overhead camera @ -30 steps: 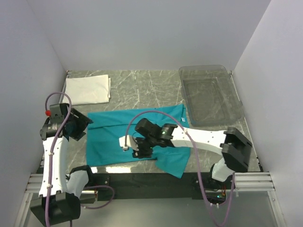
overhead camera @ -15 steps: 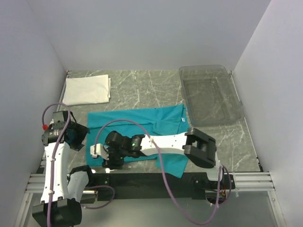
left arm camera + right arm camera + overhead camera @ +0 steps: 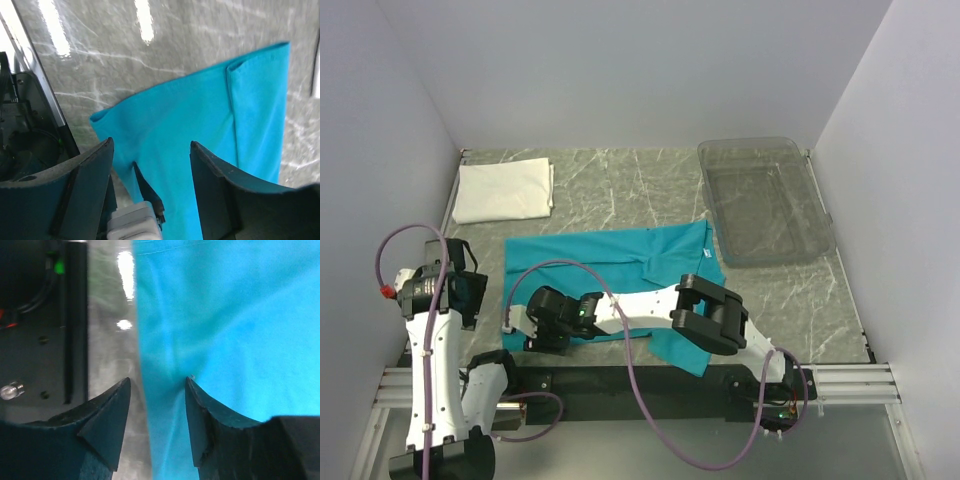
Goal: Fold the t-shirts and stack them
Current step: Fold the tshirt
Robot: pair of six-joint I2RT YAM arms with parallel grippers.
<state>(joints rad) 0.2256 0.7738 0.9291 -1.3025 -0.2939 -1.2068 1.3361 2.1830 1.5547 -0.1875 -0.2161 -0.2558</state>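
Folding the teal t-shirt (image 3: pixel 610 262), with right gripper (image 3: pixel 156 381) and left gripper (image 3: pixel 151 145) both open near its 7 o'clock corner; next, to pinch the hem.

I've got 2 arms in view. My left arm (image 3: pixel 428 370) stands along the left side, reaching away from its base. The left gripper (image 3: pixel 468 292) at its far end turns inward toward the middle, and its wrist camera shows the 2 fingers (image 3: pixel 85 185) standing wide apart. My right arm (image 3: pixel 640 305) folds at the elbow (image 3: pixel 710 318) near its own base, then its forearm runs low and flat across to the left. The right gripper (image 3: pixel 517 325) points left, close beside the left arm, its 2 fingers (image 3: pixel 107 415) parted.
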